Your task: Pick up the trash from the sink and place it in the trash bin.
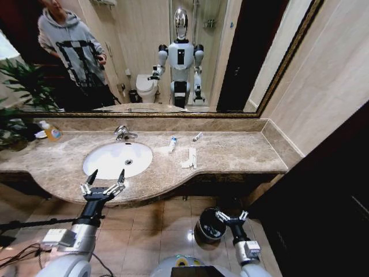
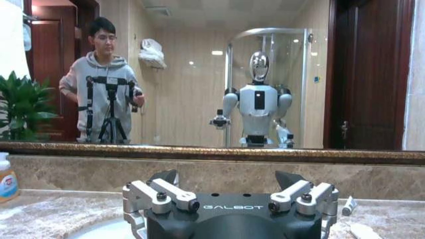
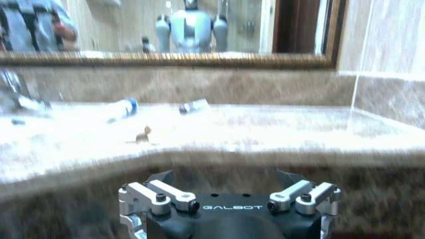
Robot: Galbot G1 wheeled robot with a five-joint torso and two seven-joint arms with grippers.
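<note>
The white oval sink sits in a beige marble counter, and its basin looks bare. Trash lies on the counter to its right: a blue-labelled white tube, a small white tube and flat white packets. My left gripper hovers open at the sink's front rim, its fingertips empty. On the floor below the counter stands the black trash bin. My right gripper is open and empty just right of the bin. The right wrist view shows two tubes on the counter.
A chrome faucet stands behind the basin. At the far left are an amber soap bottle and a green plant. A wall mirror runs behind the counter; a tiled wall closes the right end. The floor is brown tile.
</note>
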